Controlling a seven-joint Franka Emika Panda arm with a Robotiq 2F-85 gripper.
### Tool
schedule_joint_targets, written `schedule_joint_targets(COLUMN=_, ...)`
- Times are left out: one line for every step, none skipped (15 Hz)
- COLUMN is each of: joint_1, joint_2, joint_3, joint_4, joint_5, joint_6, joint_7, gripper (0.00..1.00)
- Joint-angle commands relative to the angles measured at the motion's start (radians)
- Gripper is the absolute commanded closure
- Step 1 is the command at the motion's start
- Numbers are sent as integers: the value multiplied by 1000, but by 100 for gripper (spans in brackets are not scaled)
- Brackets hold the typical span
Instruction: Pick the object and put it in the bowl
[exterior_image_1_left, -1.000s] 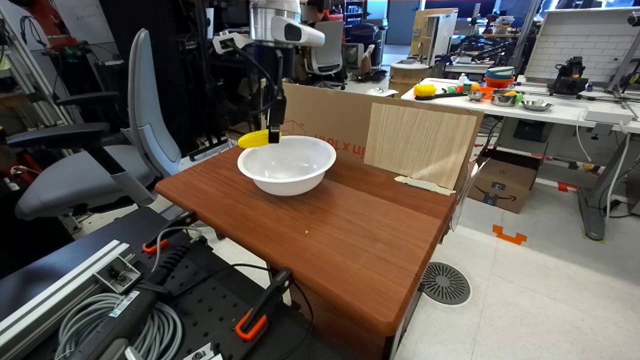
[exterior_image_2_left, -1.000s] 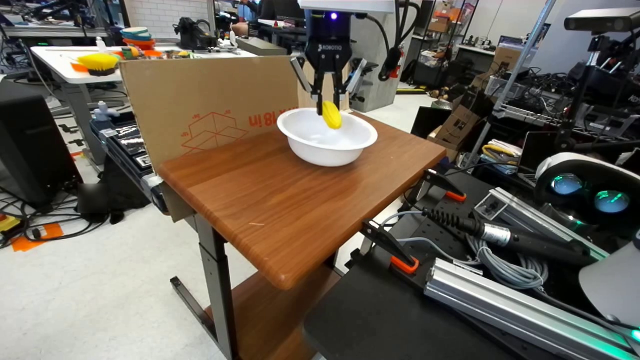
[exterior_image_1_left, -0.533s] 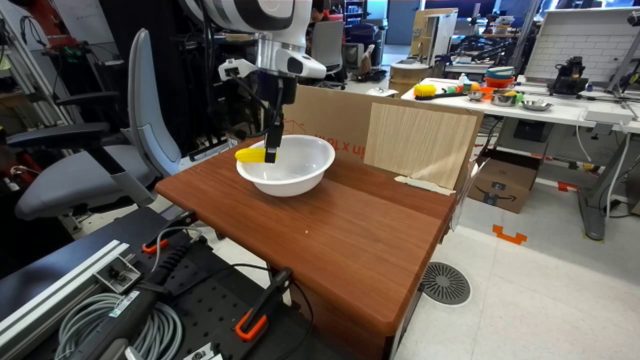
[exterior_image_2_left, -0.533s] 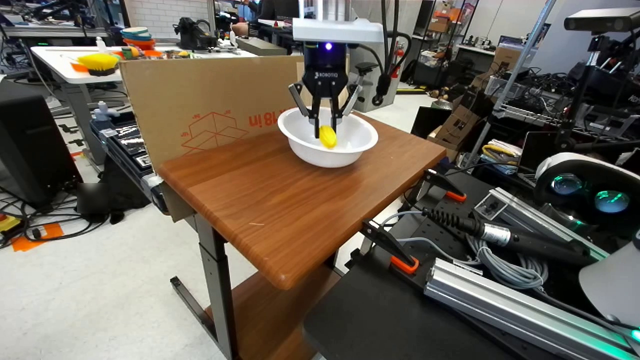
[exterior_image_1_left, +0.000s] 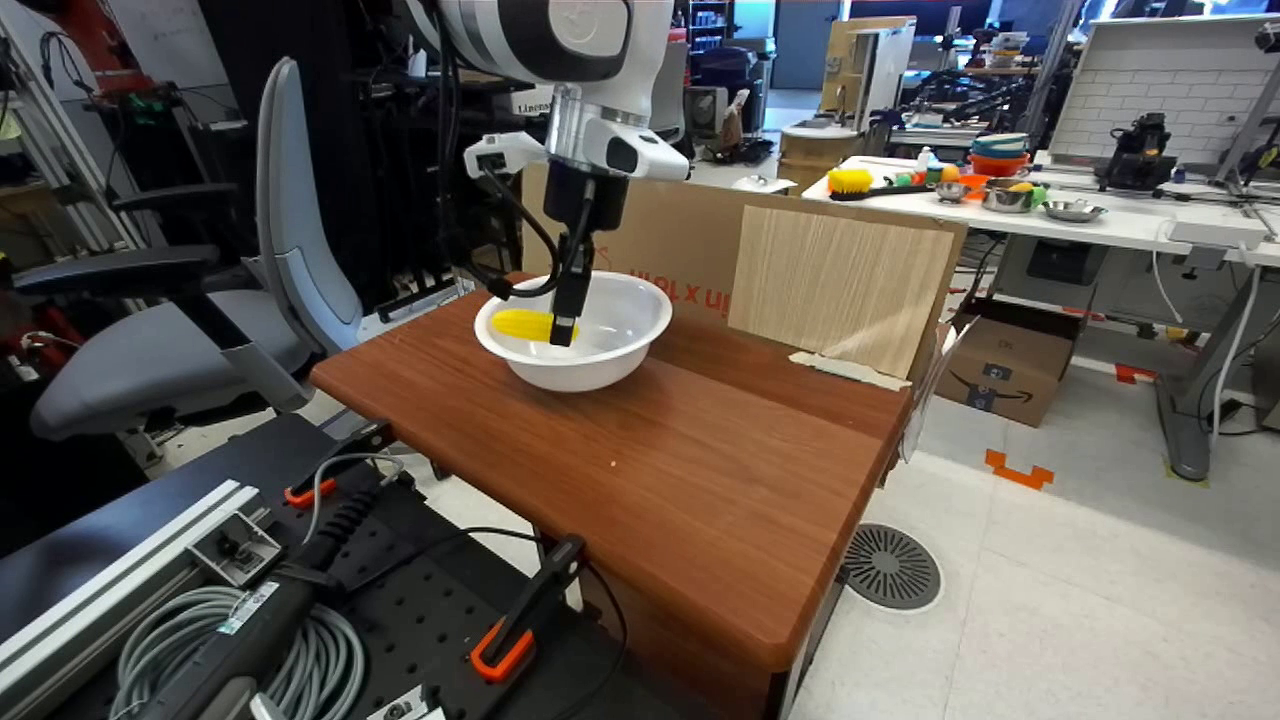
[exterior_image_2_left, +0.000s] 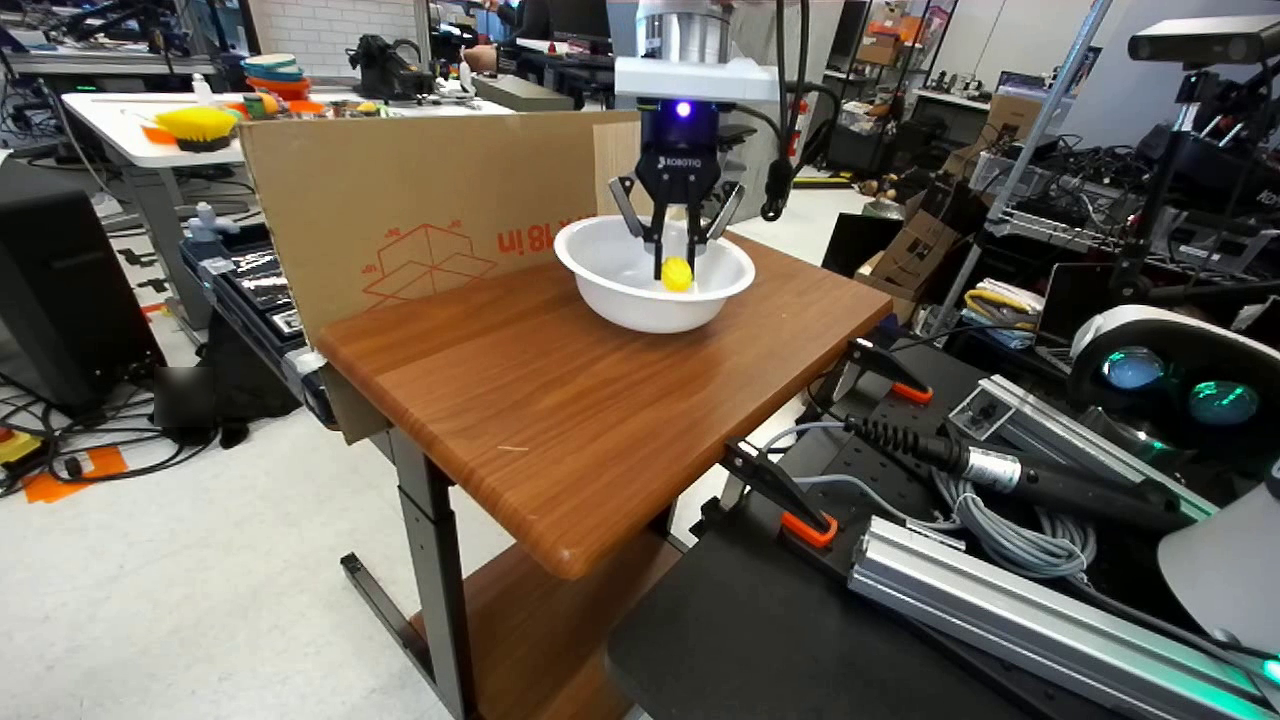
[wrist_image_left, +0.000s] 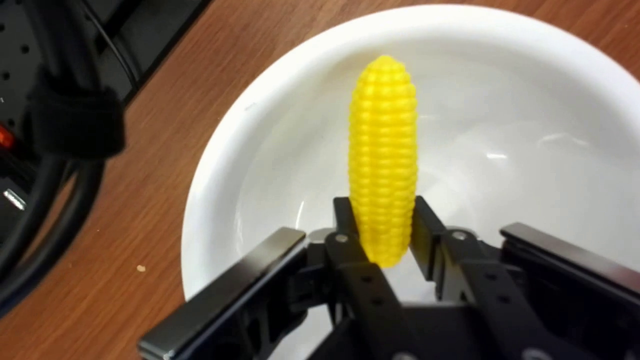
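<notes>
The object is a yellow, ribbed, corn-shaped piece (exterior_image_1_left: 521, 324), seen end-on in an exterior view (exterior_image_2_left: 677, 276) and along its length in the wrist view (wrist_image_left: 383, 150). The wide white bowl (exterior_image_1_left: 575, 377) stands on the table and shows in all views (exterior_image_2_left: 650, 316) (wrist_image_left: 205, 200). My gripper (exterior_image_1_left: 563, 330) points down into the bowl. Its fingers, also seen in an exterior view (exterior_image_2_left: 678, 262), are shut on one end of the object, one finger on each side in the wrist view (wrist_image_left: 384, 220). The object lies nearly level within the bowl's rim. I cannot tell whether it touches the bowl.
The bowl is near one end of the brown wooden table (exterior_image_1_left: 700, 470). A cardboard panel (exterior_image_2_left: 420, 210) stands upright along a table edge. A black bench with clamps (exterior_image_2_left: 780, 490), cables and metal profiles adjoins another edge. A grey chair (exterior_image_1_left: 290, 200) stands beside the table.
My gripper has come down with the object from above the rim into the bowl, shifting slightly and tilting. The object has swung closer to level. The bowl has not visibly moved.
</notes>
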Motion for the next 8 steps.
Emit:
schedule_joint_targets(joint_1=-16, joint_2=-2, joint_3=-3, joint_4=-16, joint_5=44, joint_6=29, joint_7=1, gripper=92)
schedule_joint_targets(joint_1=-18, joint_2=-3, joint_3=-2, joint_4=-18, joint_5=52, joint_6=30, joint_7=2, gripper=45)
schedule_joint_targets(joint_1=-19, joint_2=-3, joint_3=0, joint_4=-20, joint_5=60, joint_6=30, joint_7=0, gripper=43)
schedule_joint_targets(joint_1=-18, joint_2=-5, joint_3=1, joint_4=-21, joint_5=64, joint_6=31, joint_7=0, gripper=38)
schedule_joint_targets(joint_1=-17, joint_2=-8, joint_3=3, joint_4=-21, joint_5=70, joint_6=31, joint_7=-3, gripper=30)
schedule_joint_targets(joint_1=-17, joint_2=-15, joint_3=4, joint_4=-24, joint_5=77, joint_6=29, joint_7=-3, gripper=23)
schedule_joint_targets(joint_1=-16, joint_2=-33, joint_3=8, joint_4=-32, joint_5=85, joint_6=25, joint_7=-9, gripper=15)
schedule_joint_targets(joint_1=-15, joint_2=-55, joint_3=14, joint_4=-41, joint_5=91, joint_6=12, joint_7=-17, gripper=8)
